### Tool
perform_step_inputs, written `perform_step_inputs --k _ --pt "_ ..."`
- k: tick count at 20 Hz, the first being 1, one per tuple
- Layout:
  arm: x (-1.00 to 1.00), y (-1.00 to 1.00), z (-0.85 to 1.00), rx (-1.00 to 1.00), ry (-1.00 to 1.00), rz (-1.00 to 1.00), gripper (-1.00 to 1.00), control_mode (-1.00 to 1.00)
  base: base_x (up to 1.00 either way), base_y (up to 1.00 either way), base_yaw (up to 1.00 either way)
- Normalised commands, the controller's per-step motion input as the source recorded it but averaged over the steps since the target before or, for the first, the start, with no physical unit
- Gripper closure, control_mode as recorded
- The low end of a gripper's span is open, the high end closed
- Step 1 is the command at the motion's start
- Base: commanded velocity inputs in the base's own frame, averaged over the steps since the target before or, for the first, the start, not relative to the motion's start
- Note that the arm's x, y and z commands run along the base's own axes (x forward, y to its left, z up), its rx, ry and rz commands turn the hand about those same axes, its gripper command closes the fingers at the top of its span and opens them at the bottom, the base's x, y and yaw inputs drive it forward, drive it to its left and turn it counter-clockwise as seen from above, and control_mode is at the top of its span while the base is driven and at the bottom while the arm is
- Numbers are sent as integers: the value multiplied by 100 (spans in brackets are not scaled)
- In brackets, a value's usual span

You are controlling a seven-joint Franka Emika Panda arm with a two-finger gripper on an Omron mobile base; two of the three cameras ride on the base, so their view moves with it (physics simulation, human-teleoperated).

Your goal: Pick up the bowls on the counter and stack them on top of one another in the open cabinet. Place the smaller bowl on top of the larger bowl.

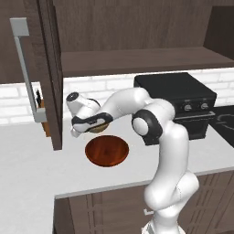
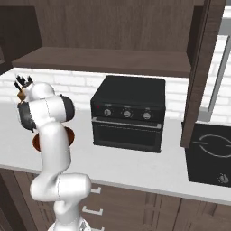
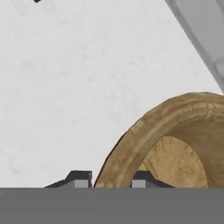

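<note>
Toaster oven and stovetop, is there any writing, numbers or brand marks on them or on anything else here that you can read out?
No readable text.
Toaster oven: three knobs, no legible marks.
Stovetop: pale ring outlines and a knob, no letters or numbers.
Smaller bowl, larger bowl, counter: unmarked.
</note>
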Motion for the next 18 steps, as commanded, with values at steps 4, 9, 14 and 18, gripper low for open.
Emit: perform_step_inputs --k 4,9,14,18 --pt "-100 -3 51 0 -1 15 100 -100 0 0 0" --pt "-100 -26 14 0 1 14 100 -100 0 0 0" --pt "-78 -28 -8 0 3 13 100 -100 0 0 0" --pt "-7 -4 -44 0 14 7 100 -100 0 0 0"
